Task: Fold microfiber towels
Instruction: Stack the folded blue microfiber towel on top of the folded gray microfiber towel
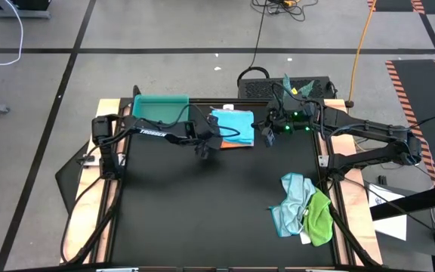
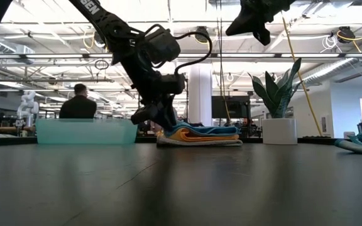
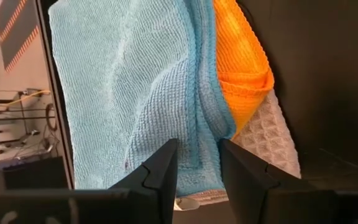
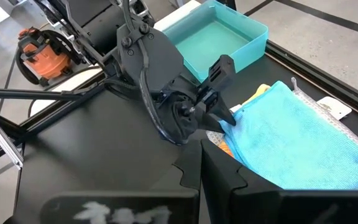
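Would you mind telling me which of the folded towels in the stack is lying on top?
The bright blue towel tops the stack beside the teal tray; the orange towel and the white-grey waffle towel lie under it, only their edges showing.
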